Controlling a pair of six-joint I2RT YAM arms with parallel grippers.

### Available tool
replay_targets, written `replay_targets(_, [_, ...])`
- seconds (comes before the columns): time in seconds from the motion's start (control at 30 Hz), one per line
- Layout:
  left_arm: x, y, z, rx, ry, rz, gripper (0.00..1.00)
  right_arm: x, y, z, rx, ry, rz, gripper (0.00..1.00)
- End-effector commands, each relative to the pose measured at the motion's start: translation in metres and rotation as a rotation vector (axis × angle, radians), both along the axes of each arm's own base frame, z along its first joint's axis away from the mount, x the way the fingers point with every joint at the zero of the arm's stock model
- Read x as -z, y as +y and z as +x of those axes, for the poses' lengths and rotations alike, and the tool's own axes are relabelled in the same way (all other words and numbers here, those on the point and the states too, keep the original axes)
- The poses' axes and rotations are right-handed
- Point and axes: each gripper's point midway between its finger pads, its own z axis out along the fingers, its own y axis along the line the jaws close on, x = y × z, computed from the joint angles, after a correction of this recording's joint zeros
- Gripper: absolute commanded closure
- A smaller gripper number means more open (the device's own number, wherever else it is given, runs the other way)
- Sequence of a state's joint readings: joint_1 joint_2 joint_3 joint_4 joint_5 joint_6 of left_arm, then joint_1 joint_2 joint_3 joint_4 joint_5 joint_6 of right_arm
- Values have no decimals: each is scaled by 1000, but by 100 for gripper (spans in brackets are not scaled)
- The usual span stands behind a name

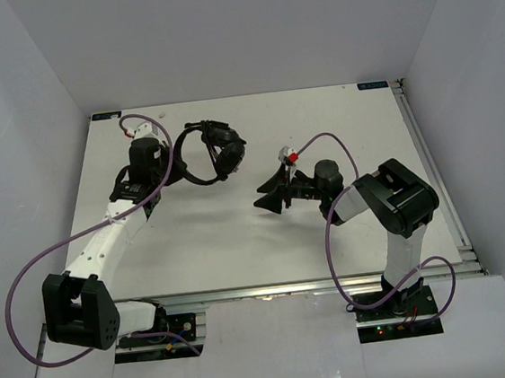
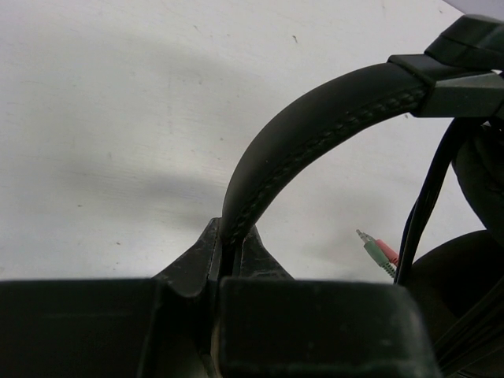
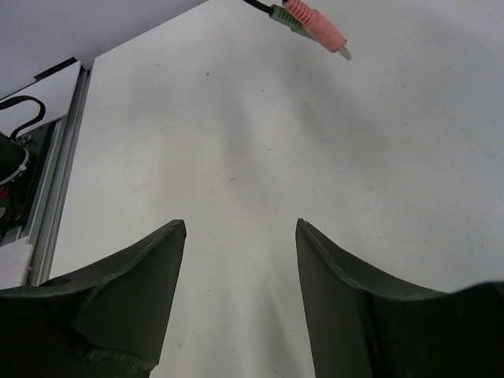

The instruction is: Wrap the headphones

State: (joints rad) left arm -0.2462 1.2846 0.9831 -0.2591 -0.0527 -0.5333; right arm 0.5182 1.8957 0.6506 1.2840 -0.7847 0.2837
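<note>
**Reaching for the loose plug end**

Clamping the headband (image 2: 315, 134) tightly in the left gripper (image 2: 232, 236), jaws closed flat on the padded band. Holding the headphones (image 1: 220, 152) that way at the far left-centre of the table (image 1: 240, 244), earcups lying to the right of the grip. Hovering the right gripper (image 3: 240, 236) well to the right of them, fingers spread, gripping nothing, only bare table showing between.

Showing ahead of those fingers, on the far side: the pink and green plugs (image 3: 315, 25), ending the thin dark cable (image 2: 425, 197) beside the earcup. Not telling from here whether resting on the table or hanging just above it, nor how many turns are already lying round the headset.

Judging the step in hand as catching that free end for winding. Probably best:
- Approaching along the line of the plugs.
- Closing on the cable just behind the moulded plug bodies, not on the metal tips.
- Drawing off slack gently, avoiding twisting the band out of the left grip.
- Watching for the cable snagging at the earcup.
</note>
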Motion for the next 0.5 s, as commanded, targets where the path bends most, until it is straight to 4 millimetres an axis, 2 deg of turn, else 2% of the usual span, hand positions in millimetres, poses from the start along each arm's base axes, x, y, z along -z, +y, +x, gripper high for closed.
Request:
replay_targets(0.0, [-46, -33, -11, 174, -75, -99, 100, -101, -8, -1, 57, -488, 264, 33])
replay_targets(0.2, [-52, -46, -23, 263, -67, -135, 100, -112, -15, -6, 86, -550, 290, 30])
replay_targets(0.37, [-49, -47, -31, 289, -35, -122, 100, -132, -19, -8, 99, -626, 298, 28])
replay_targets(0.47, [-48, -44, -37, 289, -24, -109, 100, -130, -13, -2, 98, -638, 224, 27])
